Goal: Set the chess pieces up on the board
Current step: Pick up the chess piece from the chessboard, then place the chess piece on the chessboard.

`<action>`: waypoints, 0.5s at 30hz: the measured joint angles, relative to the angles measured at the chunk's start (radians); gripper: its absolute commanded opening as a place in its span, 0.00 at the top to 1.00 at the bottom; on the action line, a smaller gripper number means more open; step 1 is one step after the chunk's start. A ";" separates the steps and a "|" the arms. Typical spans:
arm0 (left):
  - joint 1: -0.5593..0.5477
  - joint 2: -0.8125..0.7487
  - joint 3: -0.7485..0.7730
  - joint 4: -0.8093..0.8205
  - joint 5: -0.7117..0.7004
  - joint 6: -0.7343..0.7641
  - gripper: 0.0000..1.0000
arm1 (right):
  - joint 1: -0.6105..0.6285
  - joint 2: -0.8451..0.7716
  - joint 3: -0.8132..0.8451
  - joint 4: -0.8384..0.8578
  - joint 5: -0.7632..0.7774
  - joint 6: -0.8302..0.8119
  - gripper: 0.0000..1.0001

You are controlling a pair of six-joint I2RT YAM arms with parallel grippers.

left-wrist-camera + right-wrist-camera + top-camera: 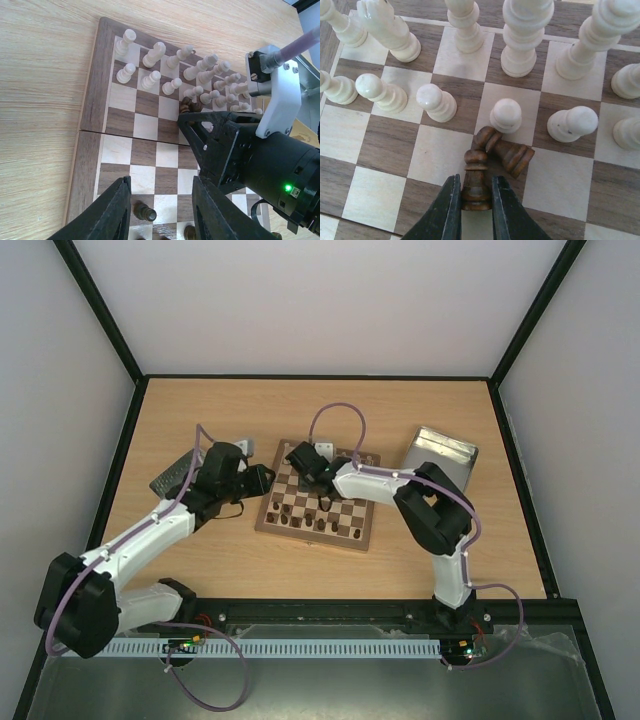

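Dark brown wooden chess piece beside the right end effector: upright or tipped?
Tipped: the piece lies on its side, against the gripped dark brown pawn.

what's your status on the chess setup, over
Right gripper shut on tipped dark piece mid-board. Left gripper open, empty, over the board. In the way: toppled dark piece lying right beside the held one.
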 measured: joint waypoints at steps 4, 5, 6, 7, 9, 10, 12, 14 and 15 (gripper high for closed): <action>0.002 -0.003 0.000 0.000 0.008 -0.011 0.60 | 0.000 -0.034 -0.054 0.038 -0.009 -0.018 0.93; 0.003 -0.003 0.000 0.000 0.012 -0.015 0.58 | 0.000 -0.052 -0.076 0.047 -0.013 -0.027 0.93; 0.004 -0.004 0.000 0.000 0.019 -0.019 0.56 | 0.000 -0.078 -0.109 0.058 -0.021 -0.040 0.92; 0.005 -0.006 0.000 0.000 0.027 -0.022 0.54 | 0.000 -0.106 -0.142 0.071 -0.028 -0.054 0.92; 0.005 -0.011 0.000 0.004 0.050 -0.032 0.44 | 0.000 -0.174 -0.217 0.118 -0.052 -0.098 0.91; 0.006 -0.014 0.000 0.010 0.067 -0.039 0.38 | 0.000 -0.212 -0.255 0.143 -0.068 -0.124 0.91; 0.011 -0.023 -0.003 0.030 0.119 -0.056 0.30 | 0.000 -0.288 -0.330 0.208 -0.107 -0.171 0.92; 0.024 -0.037 -0.015 0.065 0.188 -0.075 0.24 | -0.003 -0.367 -0.402 0.287 -0.166 -0.220 0.92; 0.031 -0.044 -0.023 0.085 0.227 -0.087 0.23 | -0.008 -0.398 -0.433 0.329 -0.199 -0.240 0.92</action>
